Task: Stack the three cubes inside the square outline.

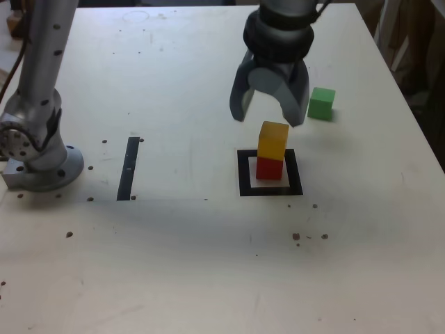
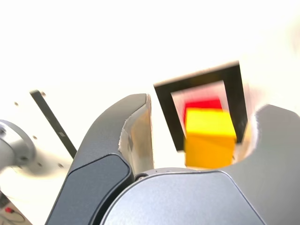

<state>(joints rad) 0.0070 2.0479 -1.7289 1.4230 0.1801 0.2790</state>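
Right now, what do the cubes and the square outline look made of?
Red cube, yellow cube, green cube: matte, plain opaque faces, crisp edges; painted wood or plastic, can't tell. Square outline: flat black band flush with the table, probably tape or paint.

Landmark: square outline (image 1: 270,173) on worktop (image 1: 208,264).
Two cubes stacked inside outline, lower cube (image 1: 270,168) on its centre, upper cube (image 1: 272,140) atop it.
Third cube (image 1: 321,103) outside outline, behind it and toward exterior view's right, well apart.
Straight strip (image 1: 128,168) level with outline, toward exterior view's left.
Tool (image 1: 270,117) above and just behind stack, apart from it.
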